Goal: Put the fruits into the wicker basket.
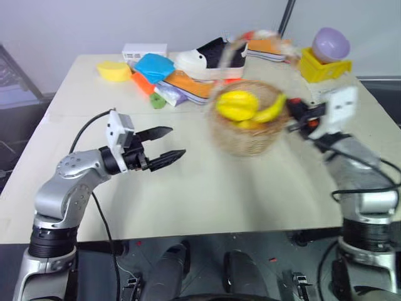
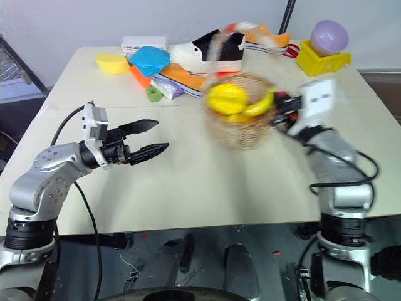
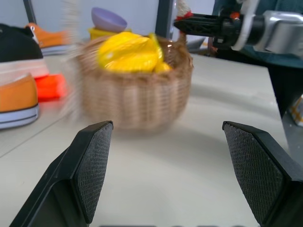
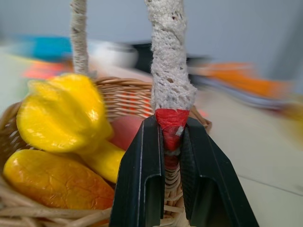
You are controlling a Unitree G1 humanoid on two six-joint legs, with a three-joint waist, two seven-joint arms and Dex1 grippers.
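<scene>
Left gripper (image 1: 168, 143) hovers level with jaws wide apart; right gripper (image 4: 171, 142) has jaws clamped.

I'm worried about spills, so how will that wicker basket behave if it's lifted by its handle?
The wicker basket probably swings and tilts, since the right gripper pinches only one end of the handle. The fruits sit heaped above the rim, so they might roll out.

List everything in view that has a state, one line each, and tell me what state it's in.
wicker basket: upright in the air, gripped at the base of its handle.
starfruit: in the basket.
banana: in the basket.
left gripper: open, empty.
right gripper: shut on the basket's handle.
</scene>
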